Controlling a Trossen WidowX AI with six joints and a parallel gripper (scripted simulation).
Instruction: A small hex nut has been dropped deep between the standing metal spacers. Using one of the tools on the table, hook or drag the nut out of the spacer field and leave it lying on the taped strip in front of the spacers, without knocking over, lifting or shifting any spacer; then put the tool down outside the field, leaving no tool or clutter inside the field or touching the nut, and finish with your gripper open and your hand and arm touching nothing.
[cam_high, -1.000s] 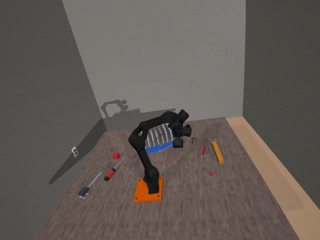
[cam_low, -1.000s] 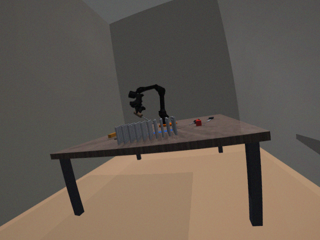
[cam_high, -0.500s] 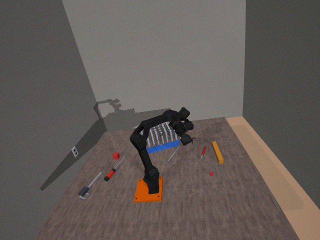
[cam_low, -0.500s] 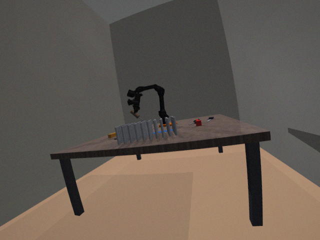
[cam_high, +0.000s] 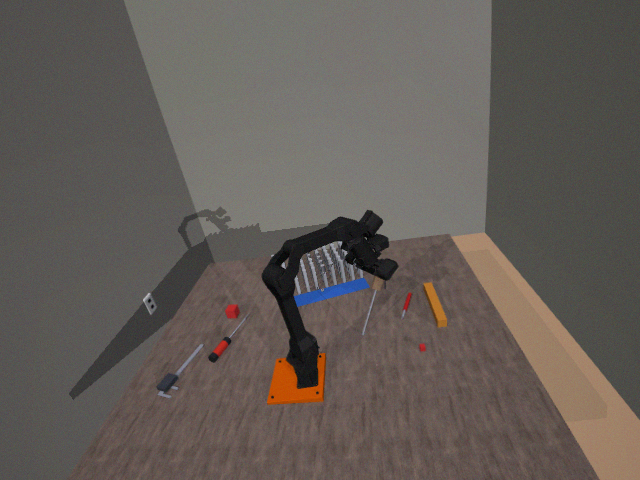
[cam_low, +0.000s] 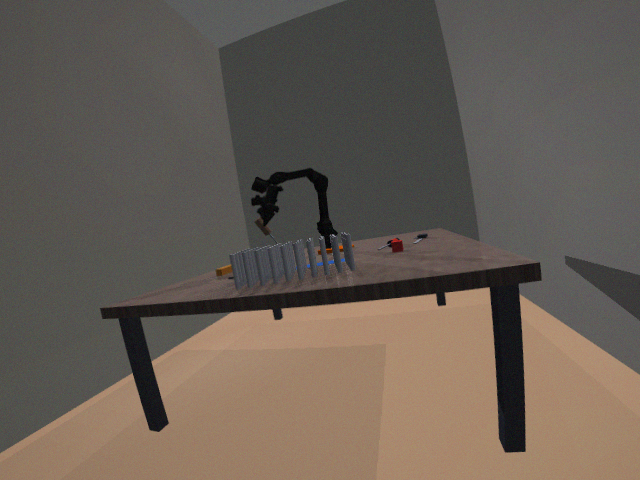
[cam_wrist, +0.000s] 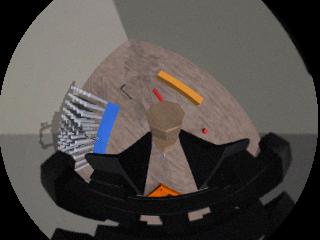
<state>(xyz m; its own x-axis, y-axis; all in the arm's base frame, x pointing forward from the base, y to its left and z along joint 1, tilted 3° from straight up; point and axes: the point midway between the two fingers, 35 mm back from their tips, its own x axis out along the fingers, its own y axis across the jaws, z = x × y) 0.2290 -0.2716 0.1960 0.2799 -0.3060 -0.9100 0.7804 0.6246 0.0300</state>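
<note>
My gripper (cam_high: 383, 274) (cam_low: 265, 221) (cam_wrist: 164, 132) is shut on the wooden handle (cam_high: 378, 283) (cam_low: 262, 226) (cam_wrist: 166, 116) of a tool, raised above the table to the right of the spacers. Its thin metal shaft (cam_high: 369, 312) slants downward; its tip shape is unclear. The grey spacers (cam_high: 318, 269) (cam_low: 261, 266) (cam_wrist: 84, 121) stand in rows, partly hidden by the arm in the top view. The blue taped strip (cam_high: 343, 289) (cam_wrist: 107, 122) lies in front. A small ring-like thing, apparently the nut (cam_high: 322, 289) (cam_wrist: 97, 138), is at the strip's spacer-side edge; whether it lies fully on the tape is unclear.
An orange bar (cam_high: 435, 304) (cam_wrist: 180, 87), a red-handled tool (cam_high: 407, 303) (cam_wrist: 158, 95) and a small red cube (cam_high: 422, 347) (cam_wrist: 205, 131) lie right. A dark hex key (cam_wrist: 127, 92) lies near the strip. A larger red cube (cam_high: 232, 311), a screwdriver (cam_high: 220, 349) and a caliper-like tool (cam_high: 168, 382) lie left.
</note>
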